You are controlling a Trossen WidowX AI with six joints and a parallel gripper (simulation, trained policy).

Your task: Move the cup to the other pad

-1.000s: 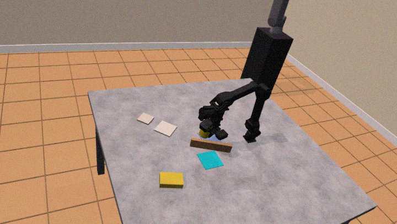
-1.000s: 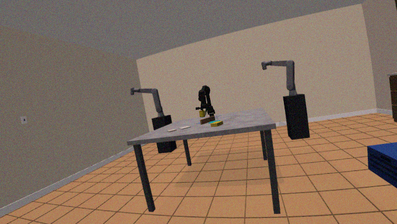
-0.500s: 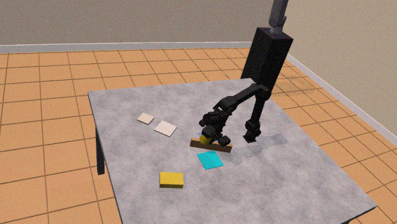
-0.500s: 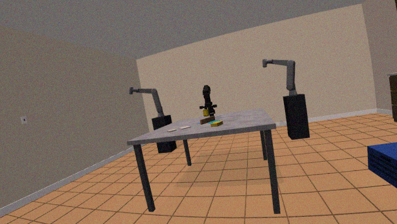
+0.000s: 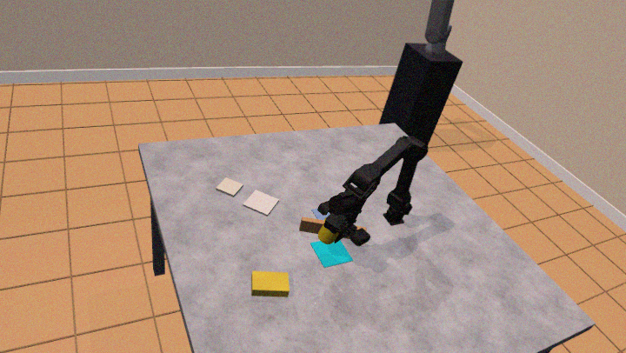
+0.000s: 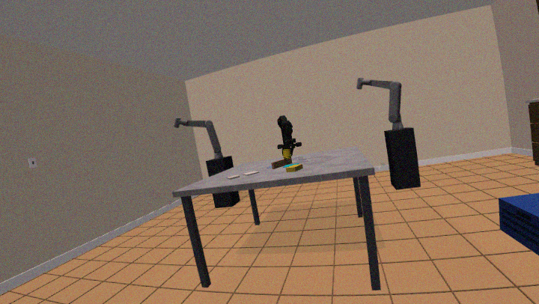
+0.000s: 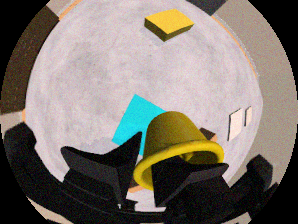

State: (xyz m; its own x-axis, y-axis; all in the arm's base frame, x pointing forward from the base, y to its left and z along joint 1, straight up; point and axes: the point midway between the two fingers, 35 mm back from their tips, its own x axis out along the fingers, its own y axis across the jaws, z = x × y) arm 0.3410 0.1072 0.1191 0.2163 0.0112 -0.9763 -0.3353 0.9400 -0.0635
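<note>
The gripper [image 5: 336, 224] [image 6: 288, 149] [image 7: 146, 135] has its fingers clenched on the wall of the yellow cup [image 5: 327, 235] [image 6: 287, 153] [image 7: 172, 131]. In the wrist view, one finger crosses the cup's open rim while the other stands outside, toward 9 o'clock. The cup is raised off the surface [image 5: 438, 284] [image 6: 324, 171] [image 7: 85, 80], near the long brown block [image 5: 309, 225] [image 6: 279, 163] [image 7: 209, 134]. Most of the cup's interior is hidden, so its contents cannot be told.

Seen from the top, the cyan pad [image 5: 331, 254] [image 6: 290, 165] [image 7: 134, 116] lies toward 6 o'clock from the cup. The blue pad [image 5: 320, 213], partly covered by the arm [image 5: 381, 169] [image 6: 285, 130], lies on the 12 o'clock side of the brown block. A yellow block [image 5: 269, 283] [image 6: 294, 168] [image 7: 168, 23] rests flat toward 8 o'clock from the cyan pad, well apart from it. Two pale tiles, the larger [image 5: 261, 202] [image 6: 251, 173] [image 7: 234, 124] and the smaller [image 5: 229, 186] [image 6: 233, 177] [image 7: 248, 116], lie flat near each other toward 10 o'clock from the brown block.

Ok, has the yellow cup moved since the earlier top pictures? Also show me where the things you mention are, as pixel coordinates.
Yes: the cup [image 5: 327, 235] [image 6: 287, 153] [image 7: 172, 131] went from the blue pad's side across the brown bar [image 5: 309, 225] towards the cyan pad [image 5: 331, 254].
</note>
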